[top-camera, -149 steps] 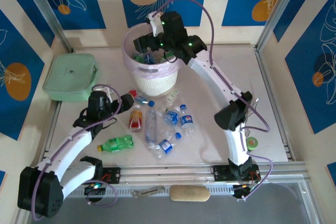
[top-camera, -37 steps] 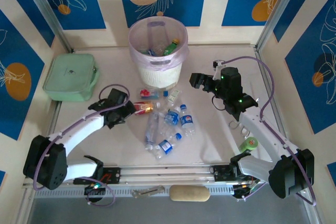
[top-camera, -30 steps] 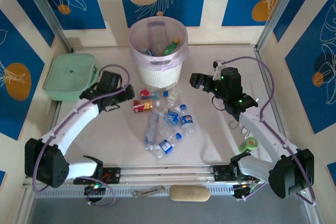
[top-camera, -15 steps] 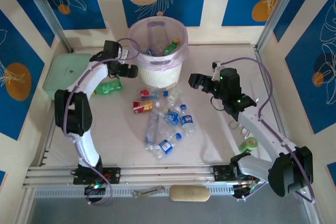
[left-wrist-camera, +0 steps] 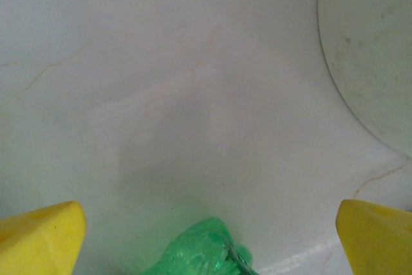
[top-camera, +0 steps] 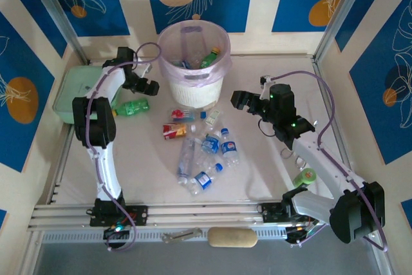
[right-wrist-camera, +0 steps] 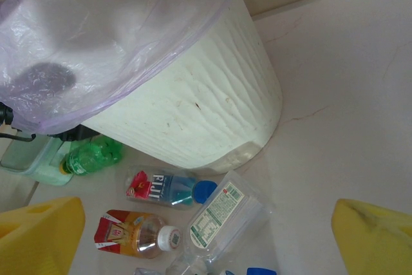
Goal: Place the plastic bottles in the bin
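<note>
The bin [top-camera: 194, 62], white with a pink-purple liner, stands at the back centre with several bottles inside. My left gripper [top-camera: 145, 85] hovers open just left of it. A green bottle [top-camera: 132, 107] lies loose on the table, its end [left-wrist-camera: 199, 256] below my left gripper [left-wrist-camera: 210, 228]. My right gripper [top-camera: 241, 100] is open and empty, right of the bin [right-wrist-camera: 187, 114]. Several clear blue-capped bottles [top-camera: 206, 152] lie in a pile in front. The right gripper [right-wrist-camera: 206, 236] looks down on a Fiji bottle [right-wrist-camera: 164, 187], a red-labelled bottle [right-wrist-camera: 132, 233] and a flat clear bottle [right-wrist-camera: 225, 217].
A pale-green lidded box [top-camera: 84, 91] sits at the back left, close to my left arm. A green tape roll [top-camera: 308, 176] lies by the right arm's base. Metal frame posts and patterned walls close in the table.
My left arm swung from the pile's left edge to the back left beside the bin. The green bottle now lies on the table there. The right arm has moved from over the bin down to its right.
</note>
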Robot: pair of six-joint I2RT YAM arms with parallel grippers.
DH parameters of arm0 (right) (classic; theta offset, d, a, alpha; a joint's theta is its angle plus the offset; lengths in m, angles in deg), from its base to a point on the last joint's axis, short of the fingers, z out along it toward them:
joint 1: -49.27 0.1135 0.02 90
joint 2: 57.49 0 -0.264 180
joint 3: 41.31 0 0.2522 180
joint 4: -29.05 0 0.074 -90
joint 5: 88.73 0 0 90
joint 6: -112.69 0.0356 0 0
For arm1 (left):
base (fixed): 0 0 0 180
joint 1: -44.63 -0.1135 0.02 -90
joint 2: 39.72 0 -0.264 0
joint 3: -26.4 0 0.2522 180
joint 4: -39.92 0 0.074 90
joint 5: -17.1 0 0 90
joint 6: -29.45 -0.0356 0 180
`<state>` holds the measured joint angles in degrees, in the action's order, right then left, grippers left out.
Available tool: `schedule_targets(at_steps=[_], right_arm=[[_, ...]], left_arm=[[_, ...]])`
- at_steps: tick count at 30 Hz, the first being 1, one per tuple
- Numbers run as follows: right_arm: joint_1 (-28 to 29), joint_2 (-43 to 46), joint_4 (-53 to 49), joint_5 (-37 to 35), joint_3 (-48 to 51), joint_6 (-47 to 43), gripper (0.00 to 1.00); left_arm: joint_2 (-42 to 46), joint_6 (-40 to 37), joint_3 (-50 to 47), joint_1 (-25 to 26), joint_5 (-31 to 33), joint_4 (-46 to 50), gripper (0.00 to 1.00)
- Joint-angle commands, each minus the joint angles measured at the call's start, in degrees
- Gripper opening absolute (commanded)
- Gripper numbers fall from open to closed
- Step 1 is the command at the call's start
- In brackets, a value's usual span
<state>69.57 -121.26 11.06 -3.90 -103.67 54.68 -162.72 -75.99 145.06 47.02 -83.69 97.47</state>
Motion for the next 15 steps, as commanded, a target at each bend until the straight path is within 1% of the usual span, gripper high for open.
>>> schedule_targets(at_steps=[1,6,15], right_arm=[[0.4,1.2,-0.1,-0.8,0.7,0.6,0.99],[0.6,0.4,0.3,0.0,0.2,0.7,0.99],[0.6,1.4,-0.2,-0.8,0.2,0.4,0.99]], left_arm=[[1.5,-5.5,-2.9,-0.7,1.8,3.6,0.99],[0.8,-7.5,-6.3,-1.1,4.9,5.0,0.99],[0.1,-5.5,-10.4,-1.1,7.4,3.7,0.99]])
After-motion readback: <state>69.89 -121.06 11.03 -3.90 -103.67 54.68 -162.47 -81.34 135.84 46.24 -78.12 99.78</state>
